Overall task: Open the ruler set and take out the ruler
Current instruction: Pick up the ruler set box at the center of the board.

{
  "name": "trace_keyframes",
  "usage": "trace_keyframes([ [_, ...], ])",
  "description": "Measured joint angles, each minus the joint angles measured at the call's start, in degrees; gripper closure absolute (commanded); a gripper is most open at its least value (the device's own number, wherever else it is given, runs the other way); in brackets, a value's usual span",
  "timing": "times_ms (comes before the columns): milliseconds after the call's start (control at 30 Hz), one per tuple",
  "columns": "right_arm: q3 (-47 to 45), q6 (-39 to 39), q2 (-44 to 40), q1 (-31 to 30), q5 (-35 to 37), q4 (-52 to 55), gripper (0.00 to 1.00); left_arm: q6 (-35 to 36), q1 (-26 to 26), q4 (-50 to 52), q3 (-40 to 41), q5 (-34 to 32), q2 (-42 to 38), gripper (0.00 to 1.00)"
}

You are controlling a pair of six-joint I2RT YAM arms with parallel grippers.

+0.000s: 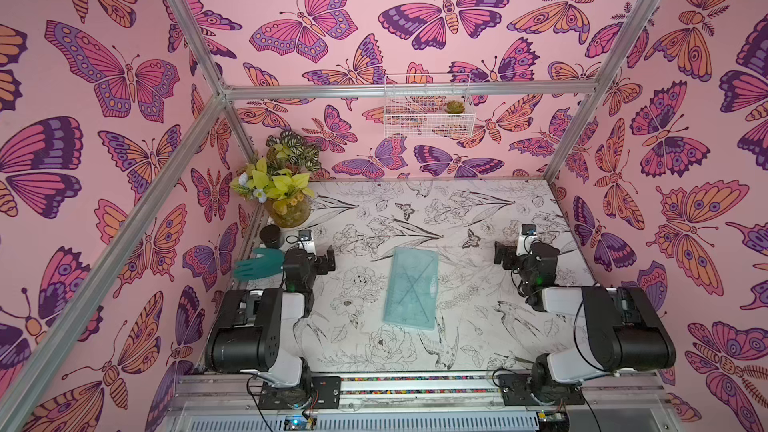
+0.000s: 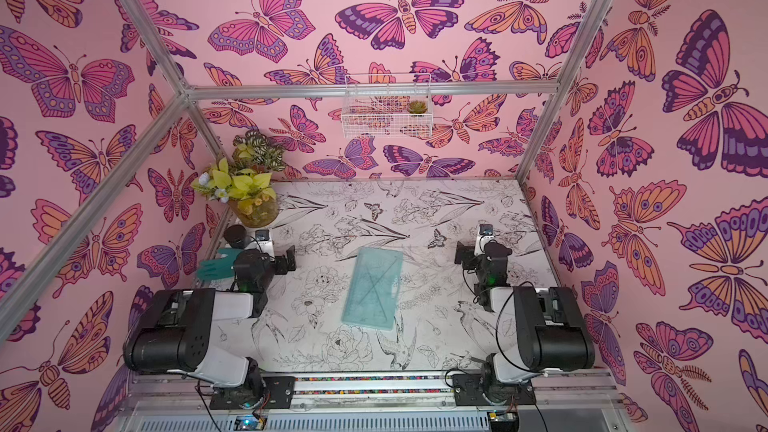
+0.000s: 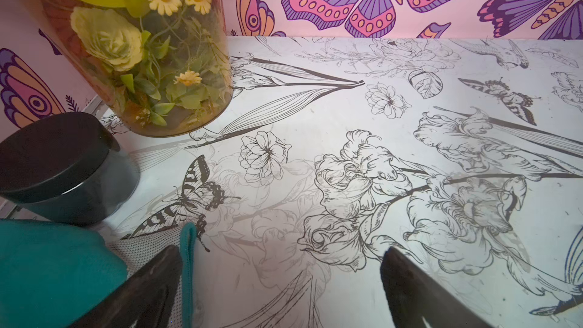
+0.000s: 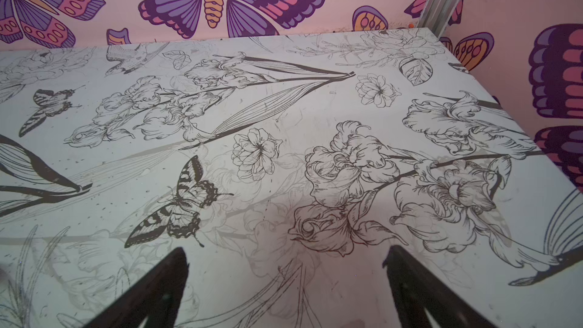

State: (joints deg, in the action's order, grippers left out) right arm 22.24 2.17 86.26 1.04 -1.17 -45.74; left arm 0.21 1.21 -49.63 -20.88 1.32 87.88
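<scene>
Aqua plastic ruler set lies flat mid-desk and looks shut, well apart from both arms. My left fingers and right fingers are spread wide, gripping nothing. Nothing done yet: opening it and lifting out the ruler are both left.

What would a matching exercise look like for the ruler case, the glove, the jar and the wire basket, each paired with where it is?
1 ruler case
2 glove
3 jar
4 wire basket

A hanging on the back wall
B lying flat in the middle of the table
C standing beside the flower vase
D at the left edge, fingers toward the side wall

Pairs: 1-B, 2-D, 3-C, 4-A
</scene>
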Motion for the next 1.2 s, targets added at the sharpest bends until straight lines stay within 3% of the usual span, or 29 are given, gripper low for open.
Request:
trace_keyframes([
  [767, 0.0, 0.3, 0.0, 0.0, 0.0, 0.0, 0.01, 0.0, 0.1, 0.0, 0.0, 0.3, 0.0, 0.0],
  [867, 0.1, 0.7, -0.3, 0.0, 0.5, 0.2, 0.01, 0.0, -0.2, 3.6, -1.4, -0.8, -0.8, 0.0],
  [1033, 8.0, 4.9, -13.5, 0.0, 4.7, 20.2, 0.01, -1.7, -3.0, 16.0, -7.6, -7.2, -11.9, 0.0],
  [1133, 16.9, 18.4, -20.9, 0.3, 10.0, 32.7, 0.03, -10.1, -3.9, 22.7, -11.8, -8.0, -23.3, 0.0],
  [1200, 20.1, 24.0, -24.3, 1.5, 9.2, 37.4, 0.09, -14.8, -3.8, 25.4, -14.8, -4.8, -28.9, 0.0],
])
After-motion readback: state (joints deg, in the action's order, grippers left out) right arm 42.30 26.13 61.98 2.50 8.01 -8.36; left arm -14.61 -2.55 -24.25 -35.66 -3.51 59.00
